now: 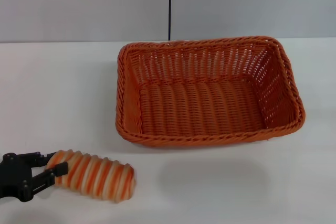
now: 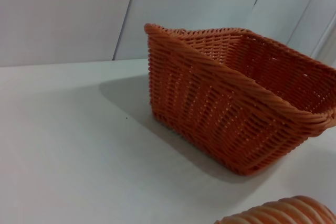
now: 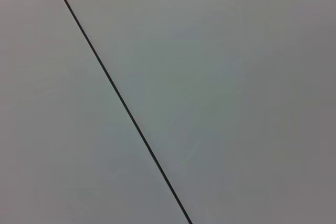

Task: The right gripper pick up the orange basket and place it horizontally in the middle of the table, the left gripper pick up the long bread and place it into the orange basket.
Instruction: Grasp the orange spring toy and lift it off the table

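Observation:
The orange basket [image 1: 210, 93] stands upright on the white table [image 1: 58, 93], lengthwise across the middle and empty inside; the left wrist view shows one of its corners [image 2: 231, 103]. The long bread [image 1: 94, 175], cream with orange stripes, lies near the table's front left, and part of it shows in the left wrist view [image 2: 283, 212]. My left gripper [image 1: 55, 163] is at the bread's left end, its black fingers closing on that rounded end. The right gripper is out of view.
A grey wall with a thin black vertical seam [image 1: 169, 6] rises behind the table. The right wrist view holds only that grey wall and a black line [image 3: 121, 100]. Bare tabletop lies left of and in front of the basket.

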Controlling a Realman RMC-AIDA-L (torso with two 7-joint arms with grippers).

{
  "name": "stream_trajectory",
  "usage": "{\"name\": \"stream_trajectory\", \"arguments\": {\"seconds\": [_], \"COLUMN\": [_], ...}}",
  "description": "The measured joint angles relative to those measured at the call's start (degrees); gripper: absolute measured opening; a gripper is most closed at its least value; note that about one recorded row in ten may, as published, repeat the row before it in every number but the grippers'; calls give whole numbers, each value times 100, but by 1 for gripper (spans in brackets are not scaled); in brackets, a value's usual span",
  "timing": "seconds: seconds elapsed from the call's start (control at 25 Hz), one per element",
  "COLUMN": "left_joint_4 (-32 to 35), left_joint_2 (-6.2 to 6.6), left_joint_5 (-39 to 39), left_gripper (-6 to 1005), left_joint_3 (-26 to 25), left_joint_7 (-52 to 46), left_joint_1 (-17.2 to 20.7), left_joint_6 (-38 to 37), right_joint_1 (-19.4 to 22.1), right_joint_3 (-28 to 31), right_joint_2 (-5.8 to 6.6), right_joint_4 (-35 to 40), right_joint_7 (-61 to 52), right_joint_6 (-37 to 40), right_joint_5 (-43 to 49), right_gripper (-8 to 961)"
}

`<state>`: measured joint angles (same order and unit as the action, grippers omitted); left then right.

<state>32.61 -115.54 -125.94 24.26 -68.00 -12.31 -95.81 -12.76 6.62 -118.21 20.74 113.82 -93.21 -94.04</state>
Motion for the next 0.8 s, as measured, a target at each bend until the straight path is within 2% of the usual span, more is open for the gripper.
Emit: {"name": "stream_trajectory", "arguments": {"seconds": [0.44,0.52,0.8], "left_joint_4": [0,0,0], "left_joint_2": [6,5,5], "left_joint_5": [-18,-18,-17], "left_gripper": [299,254,231], "left_joint_3": [-18,-18,-19], "left_joint_7": [-17,-18,-27], "left_joint_1": [-49,-51,-60], "left_joint_6": [-86,-87,-103], "right_joint_1": [-40,-41,-50], "right_joint_3": [15,15,24], "right_joint_2": [0,0,0], "right_joint_4": [0,0,0], "right_joint_7": [0,0,0], "right_joint_6": [10,11,14], "right_joint_5": [-1,-5,-10], "right_gripper": [480,480,480]}}
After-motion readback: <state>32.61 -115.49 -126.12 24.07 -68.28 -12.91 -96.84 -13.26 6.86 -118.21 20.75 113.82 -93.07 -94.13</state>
